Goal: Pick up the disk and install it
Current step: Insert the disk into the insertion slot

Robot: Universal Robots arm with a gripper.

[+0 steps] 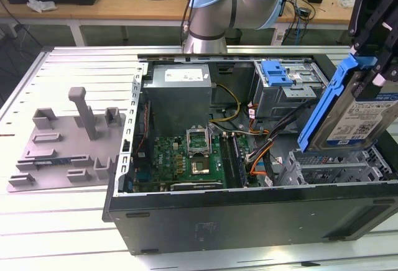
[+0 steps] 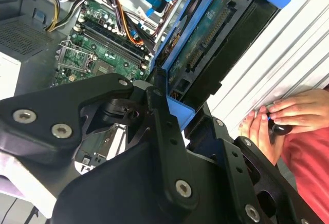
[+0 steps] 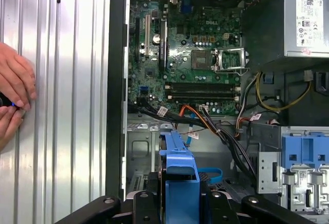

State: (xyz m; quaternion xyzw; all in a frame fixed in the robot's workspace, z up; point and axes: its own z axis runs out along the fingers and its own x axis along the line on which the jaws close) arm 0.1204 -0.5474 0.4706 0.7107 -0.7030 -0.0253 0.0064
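One disk [image 1: 351, 112] clamped between closed fingers [image 2: 167, 131], tilted above the bay [image 1: 336, 165]; install step, not yet seated.

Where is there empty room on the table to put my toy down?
The ribbed table is bare in front of the grey fixture and the computer case, and behind the fixture. Inside the case it is crowded with boards and cables.

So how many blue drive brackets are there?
2: the held bracket frames the disk in the gripper, at the exterior view's right; the second bracket sits in the drive cage inside the case. More may be hidden.
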